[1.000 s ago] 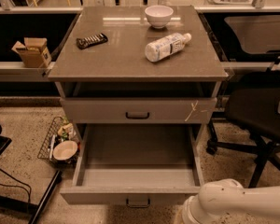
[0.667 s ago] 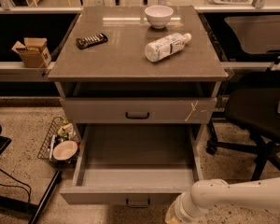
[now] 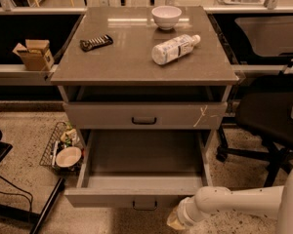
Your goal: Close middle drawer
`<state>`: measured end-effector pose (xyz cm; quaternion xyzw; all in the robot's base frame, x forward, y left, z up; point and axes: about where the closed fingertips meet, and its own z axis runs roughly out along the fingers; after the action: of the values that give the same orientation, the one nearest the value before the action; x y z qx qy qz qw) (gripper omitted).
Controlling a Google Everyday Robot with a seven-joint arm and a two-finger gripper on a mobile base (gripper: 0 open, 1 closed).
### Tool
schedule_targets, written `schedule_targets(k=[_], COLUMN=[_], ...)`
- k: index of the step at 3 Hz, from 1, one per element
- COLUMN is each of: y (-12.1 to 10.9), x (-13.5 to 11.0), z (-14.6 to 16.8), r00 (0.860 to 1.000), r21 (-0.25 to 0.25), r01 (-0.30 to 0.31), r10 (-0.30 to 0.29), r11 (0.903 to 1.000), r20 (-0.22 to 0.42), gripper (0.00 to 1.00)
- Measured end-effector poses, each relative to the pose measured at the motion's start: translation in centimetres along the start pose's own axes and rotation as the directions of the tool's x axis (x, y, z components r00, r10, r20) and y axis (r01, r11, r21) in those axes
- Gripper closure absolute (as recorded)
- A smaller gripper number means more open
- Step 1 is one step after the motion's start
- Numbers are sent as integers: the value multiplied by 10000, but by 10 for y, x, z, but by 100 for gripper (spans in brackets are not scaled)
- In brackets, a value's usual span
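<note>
The middle drawer (image 3: 136, 197) is pulled far out of the grey cabinet, showing its bare grey inside (image 3: 145, 152). Its plain grey front faces me at the bottom of the view, with a small dark bail handle (image 3: 145, 206) at the centre. My white arm comes in from the lower right. The gripper (image 3: 176, 221) is low at the bottom edge, just right of the handle and below the drawer's front. Above the open drawer is the like drawer front with a white mark (image 3: 201, 115) near its right end.
On the cabinet top (image 3: 122, 57) lie a white bowl (image 3: 166, 16), a plastic bottle on its side (image 3: 175, 48) and a dark snack bar (image 3: 96, 42). A wire basket with a bowl (image 3: 63, 152) stands on the floor at left. A black office chair (image 3: 268, 116) is at right.
My arm has moved left along the bottom of the view, bringing the gripper closer to the drawer's front and handle. The drawer has moved slightly back in.
</note>
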<state>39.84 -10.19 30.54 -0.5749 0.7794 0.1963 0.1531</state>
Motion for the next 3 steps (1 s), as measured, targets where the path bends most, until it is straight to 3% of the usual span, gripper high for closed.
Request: schedule_targets(k=[3], y=[-78], x=[-41], z=[-7], r00=[9992], r21=[1075], r01=[348], r10=[-369], r11=[9936], r20=[182], gripper=[100])
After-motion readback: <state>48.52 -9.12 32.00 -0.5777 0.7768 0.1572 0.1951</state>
